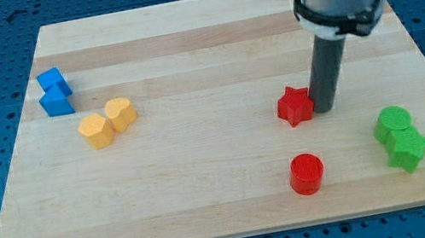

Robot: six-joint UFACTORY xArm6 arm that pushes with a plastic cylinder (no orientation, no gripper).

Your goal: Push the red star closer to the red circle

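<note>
The red star lies on the wooden board, right of centre. The red circle stands below it, toward the view's bottom, about a block's width of bare wood between them. My tip is down on the board right at the star's right edge, touching or nearly touching it. The dark rod rises from there to the grey arm at the view's top right.
A green circle and a green block sit together at the right. A yellow hexagon and a yellow heart sit at the left, two blue blocks further up left. The board's edge runs along the bottom.
</note>
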